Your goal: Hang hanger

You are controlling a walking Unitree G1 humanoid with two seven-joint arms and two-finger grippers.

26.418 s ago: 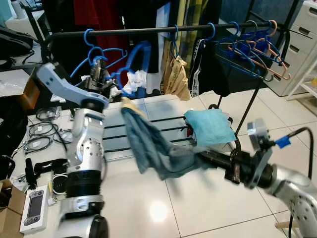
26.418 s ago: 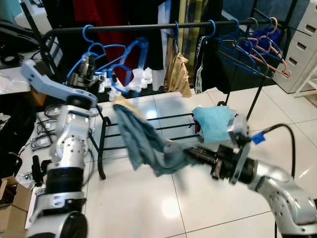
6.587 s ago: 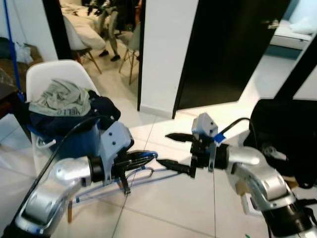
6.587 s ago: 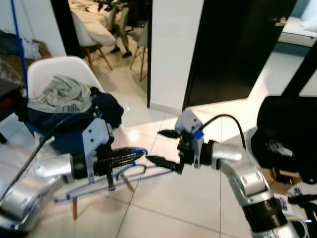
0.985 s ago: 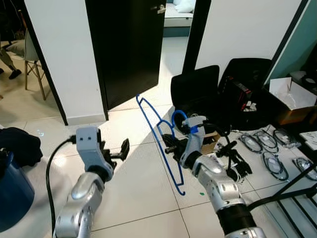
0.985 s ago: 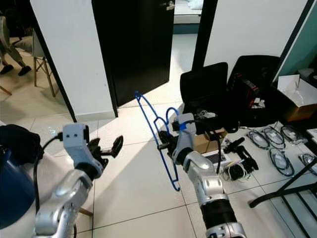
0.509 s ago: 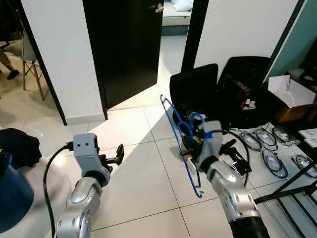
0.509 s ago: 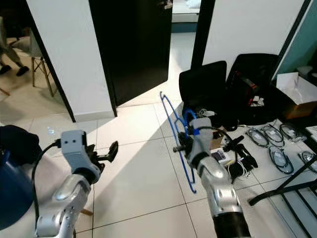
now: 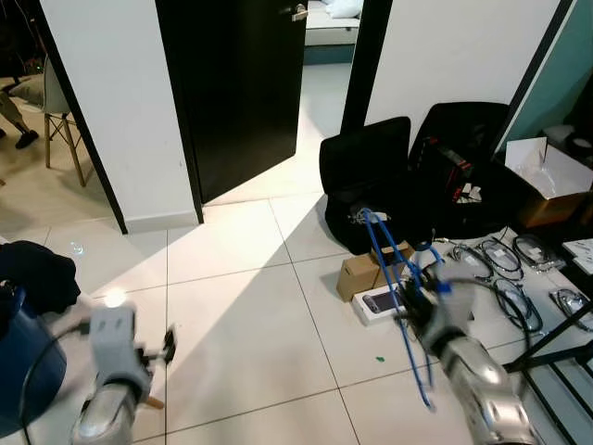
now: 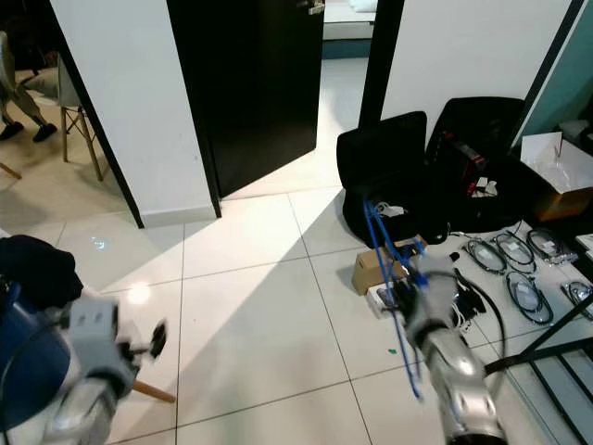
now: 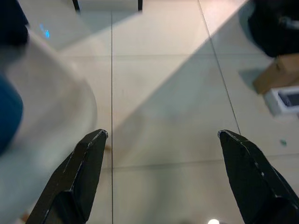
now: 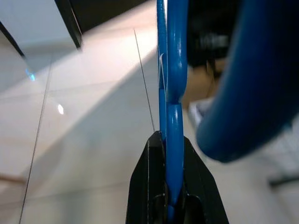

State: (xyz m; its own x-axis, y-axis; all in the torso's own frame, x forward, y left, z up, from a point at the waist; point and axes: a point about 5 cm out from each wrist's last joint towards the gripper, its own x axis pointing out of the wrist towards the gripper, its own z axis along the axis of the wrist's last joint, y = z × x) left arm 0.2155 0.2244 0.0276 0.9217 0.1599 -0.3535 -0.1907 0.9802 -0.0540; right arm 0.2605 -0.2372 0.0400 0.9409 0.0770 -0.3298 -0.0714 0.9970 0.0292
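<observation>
Blue plastic was the thing to watch: the hanger (image 9: 400, 297) stood on edge over the tiles, held low at the right of the room by the right gripper (image 12: 169, 184). In the eye views that arm was smeared with blur, so the fingers themselves could hardly be made out there. The wrist view settled it: the two black fingers (image 12: 147, 182) were clenched on a thin blue bar of the hanger, which ran up from between them, while a thicker blue curve, out of focus, crossed close to the lens. The hanger's lower end hung well above the floor (image 9: 250, 315).

The left gripper (image 11: 163, 154) was down at the lower left, also blurred in the eye views. Its fingers were spread wide with nothing between them, above pale tile, beside the rounded edge of a white chair (image 11: 42, 135).

Behind the hanger lay black cases (image 9: 408, 167), a small brown box (image 9: 357, 275) and coiled cables (image 9: 519, 269). No writing on any of them could be read. A dark door (image 9: 246, 93) stood ajar in the white wall. At the left edge a dark garment (image 9: 32, 273) was partly cut off.
</observation>
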